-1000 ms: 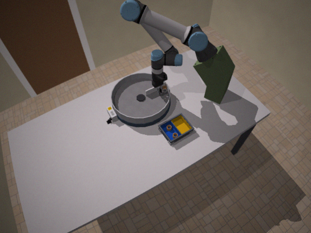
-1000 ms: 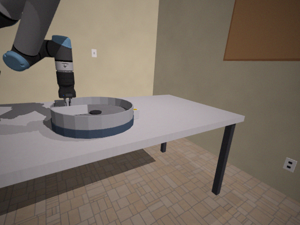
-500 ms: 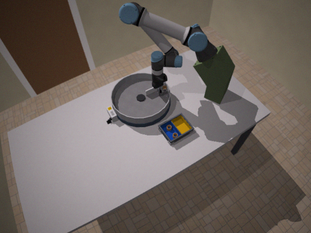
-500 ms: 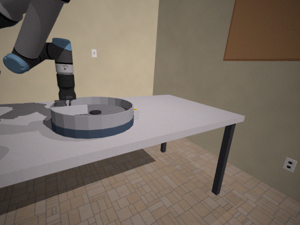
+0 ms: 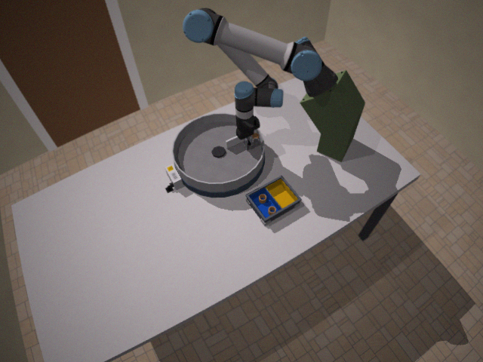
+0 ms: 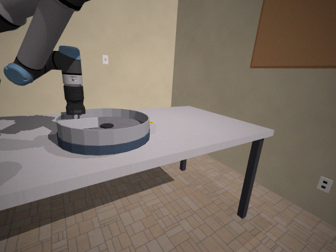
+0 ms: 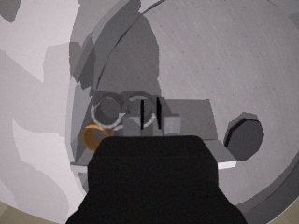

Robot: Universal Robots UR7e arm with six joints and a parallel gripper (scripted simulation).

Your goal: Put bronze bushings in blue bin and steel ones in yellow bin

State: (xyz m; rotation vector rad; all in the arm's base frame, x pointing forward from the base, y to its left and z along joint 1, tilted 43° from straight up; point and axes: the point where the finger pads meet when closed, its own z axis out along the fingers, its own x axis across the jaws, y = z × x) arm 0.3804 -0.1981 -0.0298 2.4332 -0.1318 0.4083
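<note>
My claw (image 5: 249, 145) (image 6: 76, 116) (image 7: 149, 106) points down inside the walled turntable (image 5: 202, 167) (image 6: 100, 136) (image 7: 187, 61), at its right side in the top view. Its fingers stand partly open, with a modest gap between them, and I see no bushing clasped there.

In the wrist view a steel bushing (image 7: 152, 119) sits right at my fingers, one of which covers part of its ring; I cannot tell whether they touch. Another steel bushing (image 7: 106, 125) stands just left of that one. A bronze bushing (image 5: 255, 136) (image 7: 86, 136) lies on the near left side of this group in the wrist view, beside the second steel one. A further bit of grey rim shows there, mostly hidden behind my claw.

A pale straight divider (image 5: 234, 141) (image 6: 84, 123) (image 7: 228, 164) stands beside the group, and the dark hub (image 5: 218, 151) (image 6: 107, 125) (image 7: 245, 139) marks the turntable's middle.

On the tabletop (image 5: 136, 234) (image 6: 189, 127), near and right of the turntable in the top view, the blue bin (image 5: 264, 208) holds two bronze bushings, one farther (image 5: 262, 201) and one nearer (image 5: 269, 210). The yellow bin (image 5: 281, 194) adjoins it on the right, with no bushing visible inside.

Over the last second, the arm (image 5: 251, 41) (image 6: 44, 35) lowers; its fingers (image 5: 248, 143) (image 6: 76, 116) now sit deeper inside the turntable's wall (image 5: 218, 187) (image 6: 103, 136) (image 7: 73, 121).
</note>
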